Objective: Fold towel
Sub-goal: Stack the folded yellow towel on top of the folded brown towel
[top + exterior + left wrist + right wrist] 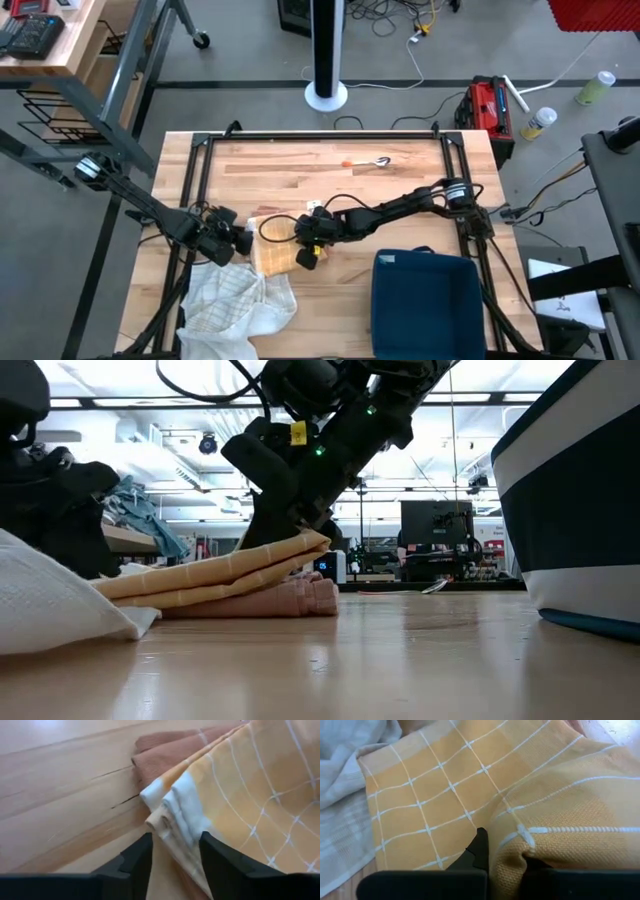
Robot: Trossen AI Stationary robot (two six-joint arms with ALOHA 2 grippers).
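A yellow checked towel [272, 256], folded into several layers, lies on a folded rust-coloured towel [290, 600] near the table's middle. My right gripper [306, 252] reaches in from the right and is shut on the yellow towel's right end. My left gripper [175, 862] is open at the towel's left side. Its fingers [140, 857] stand on either side of the layered corner [172, 812]; whether they touch it I cannot tell. My right gripper pinches a bunched fold of the yellow towel [520, 845] between its two fingers, slanting down from the table's right. That end [312, 542] is held raised a little, while the other layers rest on the rust-coloured towel below.
A crumpled white towel [236, 305] lies at the near left, touching the yellow one. A dark blue bin [425, 305] stands at the near right. A small spoon-like thing [378, 161] lies near the far edge. Black rails [320, 136] frame the tabletop.
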